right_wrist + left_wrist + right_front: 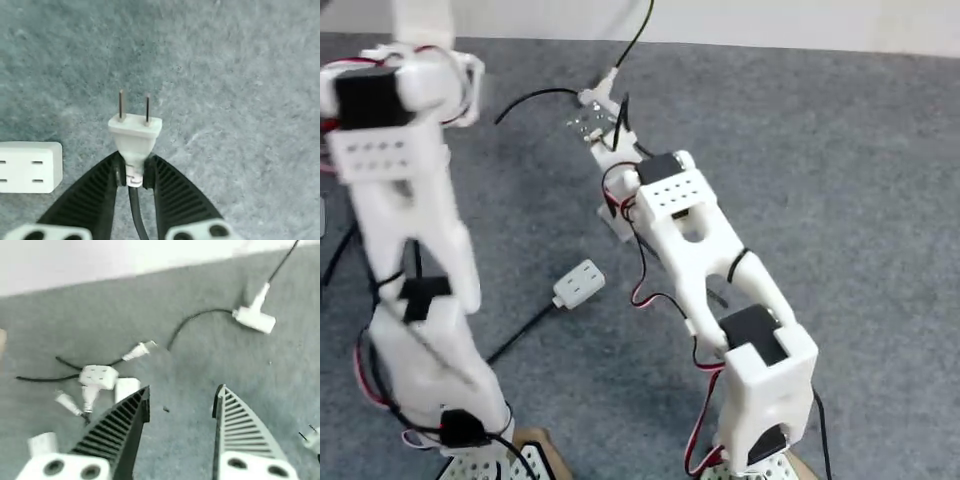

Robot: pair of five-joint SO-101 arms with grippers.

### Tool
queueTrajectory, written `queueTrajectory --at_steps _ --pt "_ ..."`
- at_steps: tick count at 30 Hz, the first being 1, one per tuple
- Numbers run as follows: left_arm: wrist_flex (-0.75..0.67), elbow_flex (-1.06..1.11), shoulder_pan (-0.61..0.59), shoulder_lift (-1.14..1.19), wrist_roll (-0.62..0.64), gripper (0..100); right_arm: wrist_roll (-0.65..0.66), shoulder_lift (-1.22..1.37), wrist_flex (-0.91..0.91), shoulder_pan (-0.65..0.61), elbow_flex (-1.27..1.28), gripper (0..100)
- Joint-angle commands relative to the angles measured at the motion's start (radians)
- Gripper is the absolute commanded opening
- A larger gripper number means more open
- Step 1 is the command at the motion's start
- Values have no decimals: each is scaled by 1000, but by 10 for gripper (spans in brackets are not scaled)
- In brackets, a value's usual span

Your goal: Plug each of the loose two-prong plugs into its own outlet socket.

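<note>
No words, numbers or signs can be read in any of the views. The plug (135, 134) has a faint marking on its body near the cord end, too small and blurred to make out.

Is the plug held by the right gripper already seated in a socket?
No: the plug in the right gripper has both prongs bare over the carpet, and the white socket block lies apart from it.
</note>
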Motion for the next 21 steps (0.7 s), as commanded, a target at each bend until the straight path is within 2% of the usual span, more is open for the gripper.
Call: queueTrajectory --at_steps 1,4,7,9,14,16,21 --pt "9 259 -8 -183 -32 221 -12 -19 10 -1 -33 8" --pt "-20 565 12 -328 -66 221 -14 -13 12 -27 -33 8" --pt "-167 921 21 -524 -94 221 -34 -16 8 -27 -33 8" --pt "-310 1207 21 -694 -124 221 -40 -16 5 -13 -33 8" --pt "-809 1862 16 -1095 -161 221 -43 -13 -65 -13 -24 8" --pt "-918 2009 21 -1164 -160 221 -80 -13 -88 -27 -22 8" --pt "-1039 2173 24 -1165 -160 221 -144 -13 -191 -44 -19 8"
